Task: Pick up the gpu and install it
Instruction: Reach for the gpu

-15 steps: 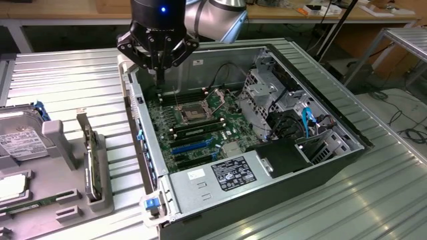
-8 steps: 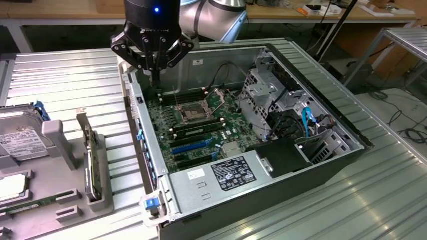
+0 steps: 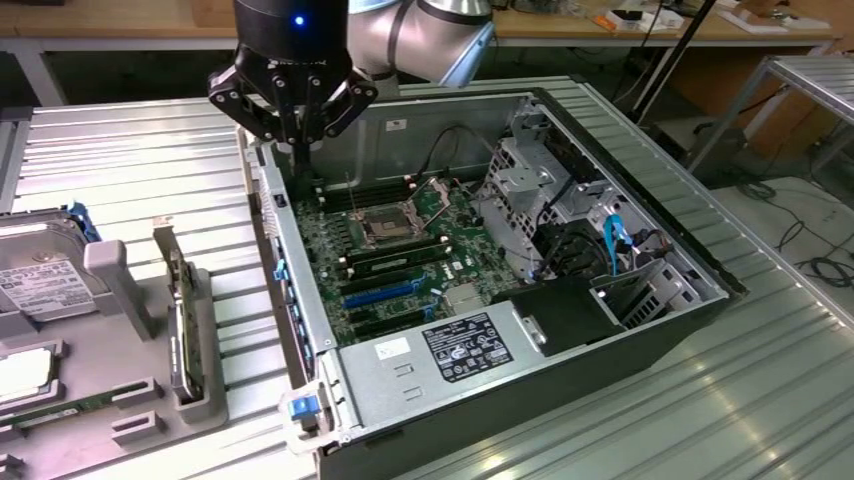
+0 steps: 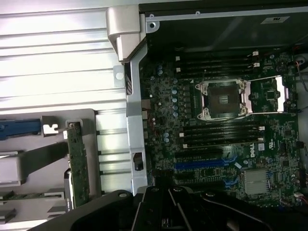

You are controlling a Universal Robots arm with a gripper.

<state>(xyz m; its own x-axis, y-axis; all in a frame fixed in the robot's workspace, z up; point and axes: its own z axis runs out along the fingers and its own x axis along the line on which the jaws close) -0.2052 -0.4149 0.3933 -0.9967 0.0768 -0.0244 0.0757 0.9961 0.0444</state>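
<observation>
- The gripper has its fingers pressed together and nothing between them.
- It points straight down, hanging over the far corner of the open computer case, on the exterior view's left. Its tips are well above the motherboard, close to the case's metal side wall.
- The arm rises behind it, out of the top of the exterior view.
- In the wrist view the dark gripper body sits over the board edge, near the blue expansion slot.
- The CPU socket lies open in the middle of the board, with rows of dark memory slots on either side of it.
- The gpu is outside the case, well apart from the gripper. It stands on its edge in a slot of the grey holder, to the exterior view's left of the case wall.
- In the wrist view the gpu shows as a narrow green board edge with a silver bracket at one end.
- A silver labelled hard drive rests in the same holder, farther to the exterior view's left.
- A long green memory stick lies flat near the holder's front.
- Case and holder both sit on a ribbed metal table.
</observation>
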